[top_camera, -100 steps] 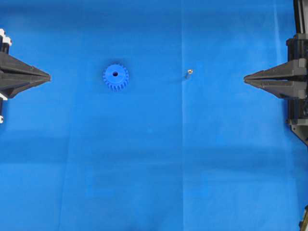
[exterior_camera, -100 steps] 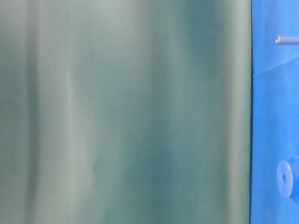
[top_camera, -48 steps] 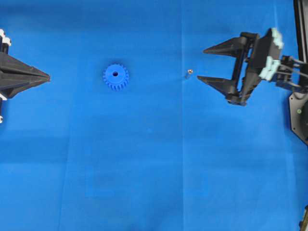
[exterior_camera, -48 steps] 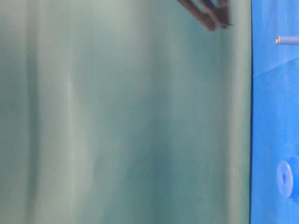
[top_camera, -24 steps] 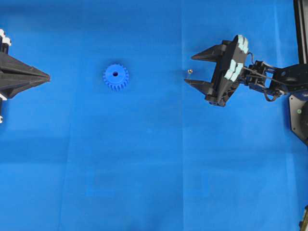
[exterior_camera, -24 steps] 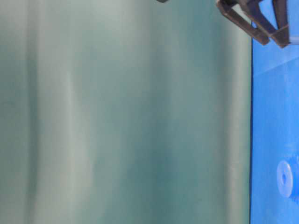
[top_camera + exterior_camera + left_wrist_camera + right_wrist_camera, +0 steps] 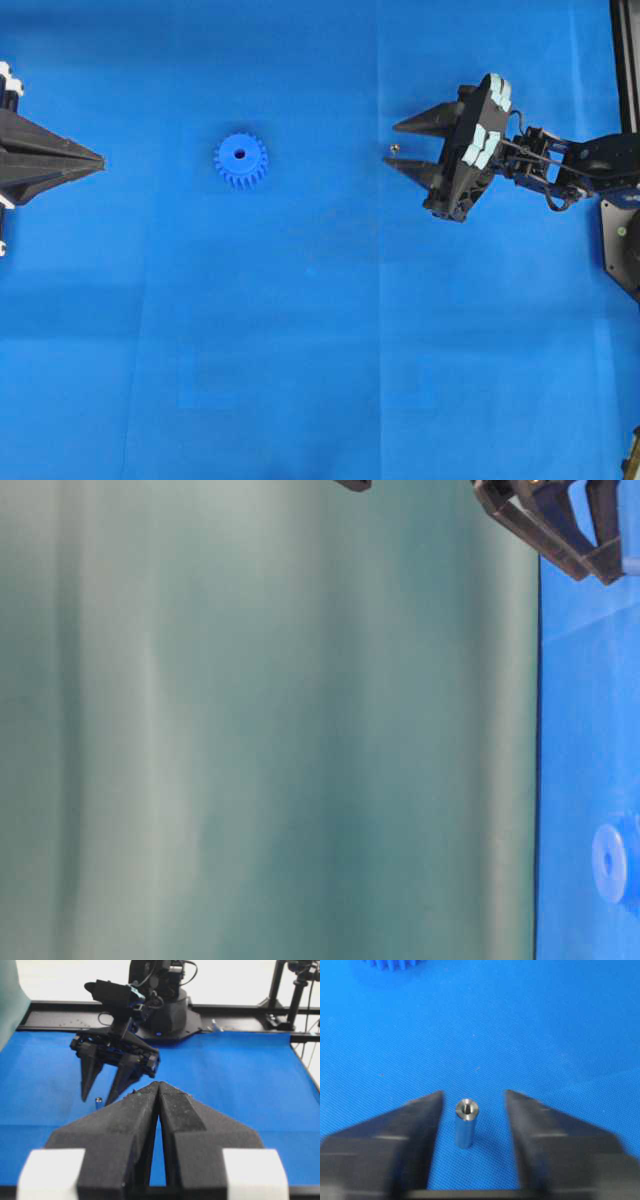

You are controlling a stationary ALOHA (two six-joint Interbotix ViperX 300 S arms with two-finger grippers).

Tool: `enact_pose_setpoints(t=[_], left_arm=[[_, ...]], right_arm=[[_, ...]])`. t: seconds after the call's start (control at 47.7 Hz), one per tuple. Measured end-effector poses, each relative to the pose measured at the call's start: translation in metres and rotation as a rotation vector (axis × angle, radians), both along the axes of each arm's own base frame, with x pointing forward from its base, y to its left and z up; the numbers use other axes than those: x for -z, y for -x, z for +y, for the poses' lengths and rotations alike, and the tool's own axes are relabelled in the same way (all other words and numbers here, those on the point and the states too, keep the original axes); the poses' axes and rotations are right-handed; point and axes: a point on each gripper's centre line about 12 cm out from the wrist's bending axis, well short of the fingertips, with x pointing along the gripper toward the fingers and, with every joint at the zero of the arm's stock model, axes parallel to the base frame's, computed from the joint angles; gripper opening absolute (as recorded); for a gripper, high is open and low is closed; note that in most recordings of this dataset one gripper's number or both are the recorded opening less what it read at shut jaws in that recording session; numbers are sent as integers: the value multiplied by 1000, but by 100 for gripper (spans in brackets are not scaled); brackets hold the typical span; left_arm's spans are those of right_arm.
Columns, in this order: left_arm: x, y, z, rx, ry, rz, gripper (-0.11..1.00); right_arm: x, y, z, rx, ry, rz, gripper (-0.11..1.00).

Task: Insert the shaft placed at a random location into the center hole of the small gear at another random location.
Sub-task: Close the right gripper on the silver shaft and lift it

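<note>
Between the spread fingers of your right gripper (image 7: pixel 472 1110) stands the shaft (image 7: pixel 465 1123), upright on the blue cloth (image 7: pixel 300 350), with a clear gap to the pad on either side; nothing is gripped yet. From overhead, that gripper (image 7: pixel 392 146) points left with the shaft (image 7: pixel 393 149) sitting right at its tips. The small gear (image 7: pixel 240 160) lies flat well apart to the left, its center hole (image 7: pixel 239 154) facing up and unobstructed. Your left gripper (image 7: pixel 100 158) waits at the left edge, its fingers pressed together on nothing.

You are in the pick-up step: the shaft is framed but not grasped, and insertion has not begun. Next, you likely need to settle low enough to catch the pin's body, then bring the fingers in evenly so it does not tip or skid. After that comes a lift, a carry to the gear, and a vertical alignment over the hole, with little room for error.
</note>
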Motion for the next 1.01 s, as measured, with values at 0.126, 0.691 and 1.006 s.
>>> enact_pose_setpoints(t=[0.126,0.691,1.006], left_arm=[[1,0,0,0,0,5,0],[1,0,0,0,2,9,0],[1,0,0,0,2,8,0]], right_arm=[[0,0,0,-2,-1,1,3],[-29,1,4,-14,-5,-45,3],[-61,8,8,-30,-14,-82,3]])
